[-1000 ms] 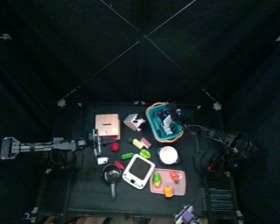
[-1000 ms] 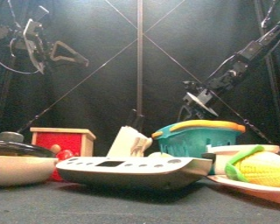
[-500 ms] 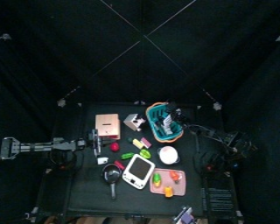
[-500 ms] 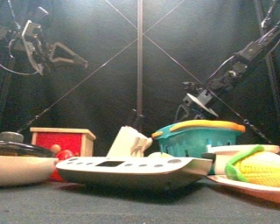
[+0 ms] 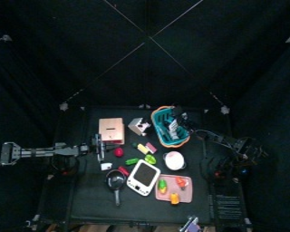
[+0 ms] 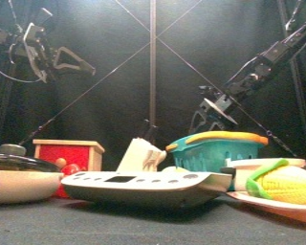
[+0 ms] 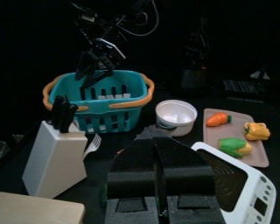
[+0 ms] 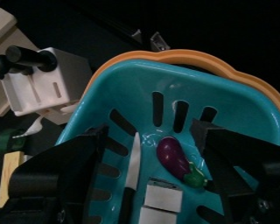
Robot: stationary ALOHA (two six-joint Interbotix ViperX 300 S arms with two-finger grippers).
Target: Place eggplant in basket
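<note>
The eggplant (image 8: 174, 156) lay on the floor of the basket (image 8: 230, 83), its long axis running toward the green stem end, directly beneath the right hand (image 8: 154, 166), which hung released and empty above it.

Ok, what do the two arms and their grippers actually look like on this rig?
Both arms are slim, black and jointed, with loose black cables looping along them. The right gripper has two broad flat matt black jaws; the left gripper has the same blocky black jaws. I see no markings or colour accents.
</note>
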